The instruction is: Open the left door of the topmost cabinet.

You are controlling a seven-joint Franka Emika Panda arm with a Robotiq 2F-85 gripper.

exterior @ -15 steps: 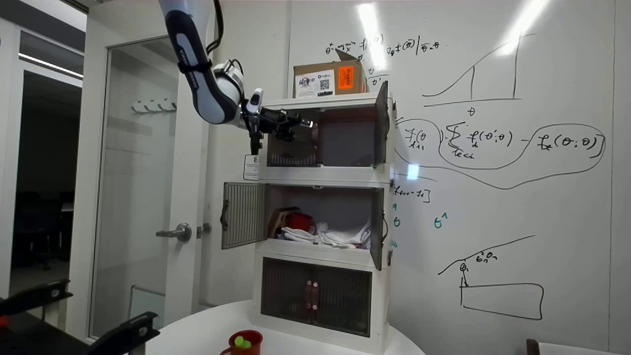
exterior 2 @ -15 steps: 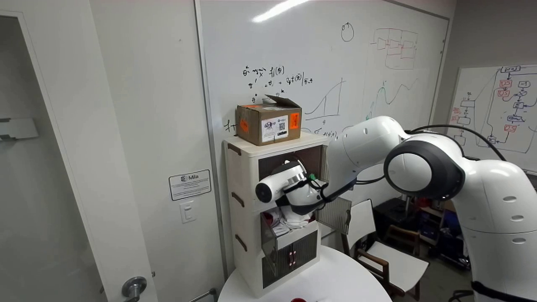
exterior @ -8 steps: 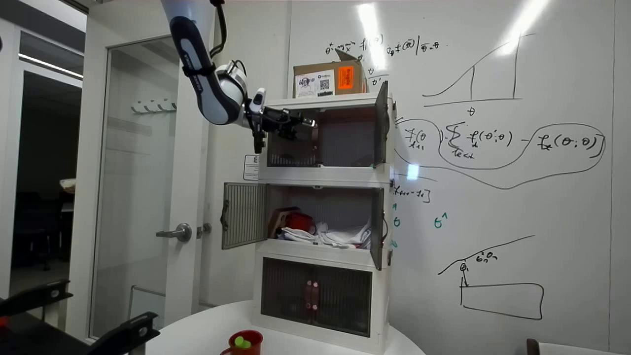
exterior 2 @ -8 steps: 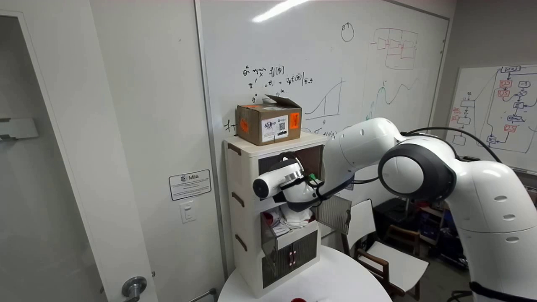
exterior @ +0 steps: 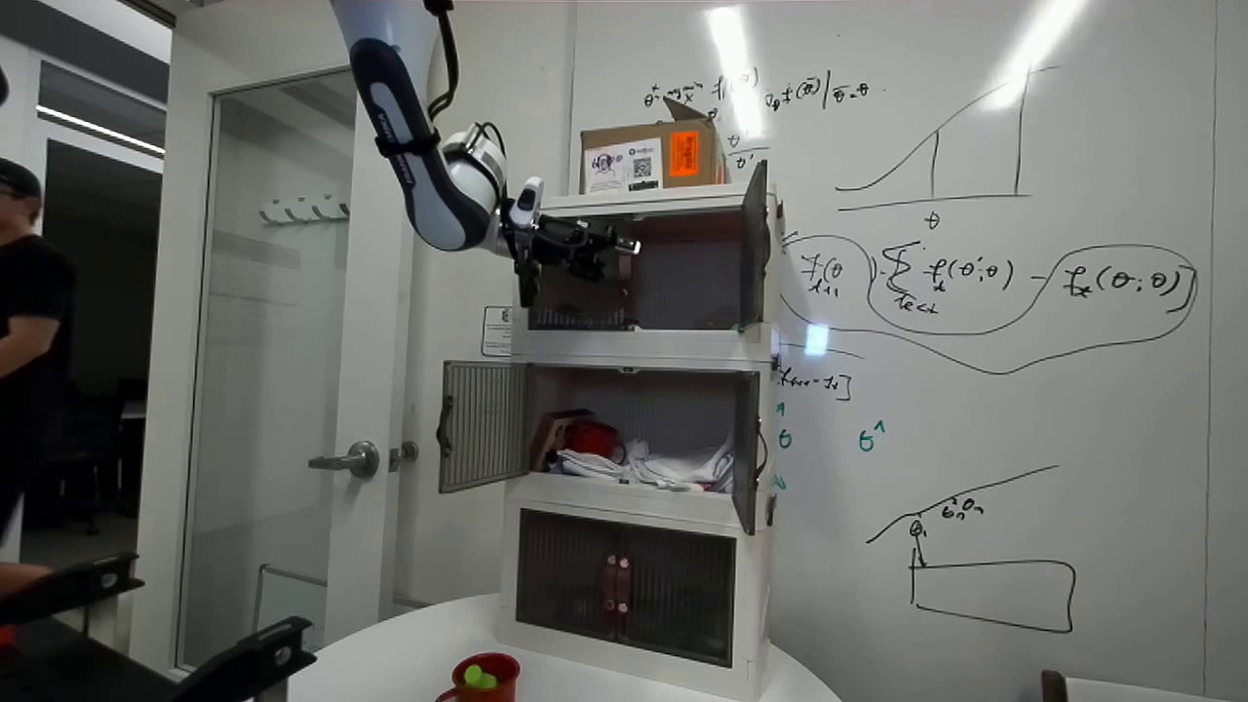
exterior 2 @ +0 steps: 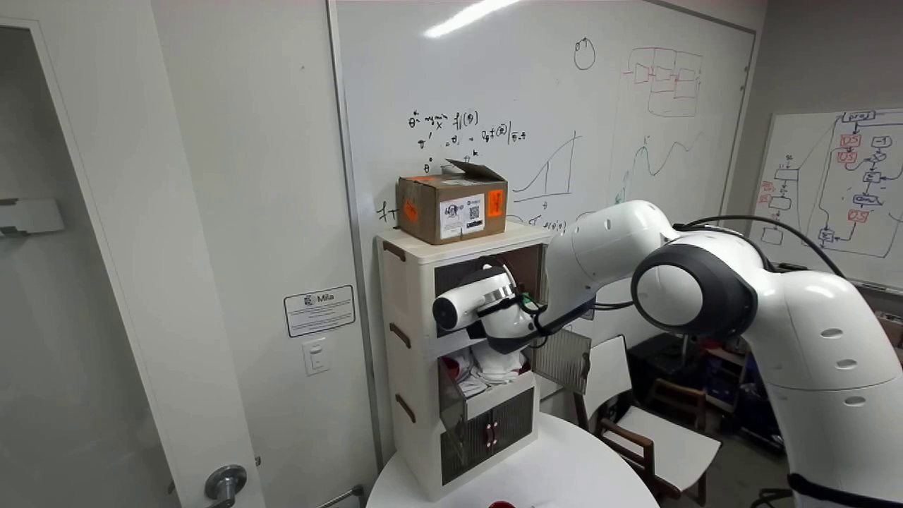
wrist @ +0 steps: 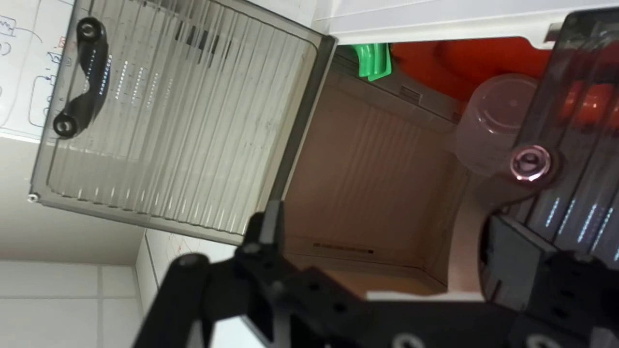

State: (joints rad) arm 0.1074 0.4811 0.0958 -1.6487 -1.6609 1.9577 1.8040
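work is mostly ahead, we judge: the left door (wrist: 582, 145) of the topmost cabinet (exterior: 673, 342) looks closed across its left half, while the right door (exterior: 754, 249) is open. our gripper (wrist: 389, 227) has its fingers apart near the handle (wrist: 466, 251); hooking and pulling remain.

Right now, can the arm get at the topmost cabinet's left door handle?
Probably yes: the open tool has a finger close beside the handle, nothing visible between; the right door stands open and clear.
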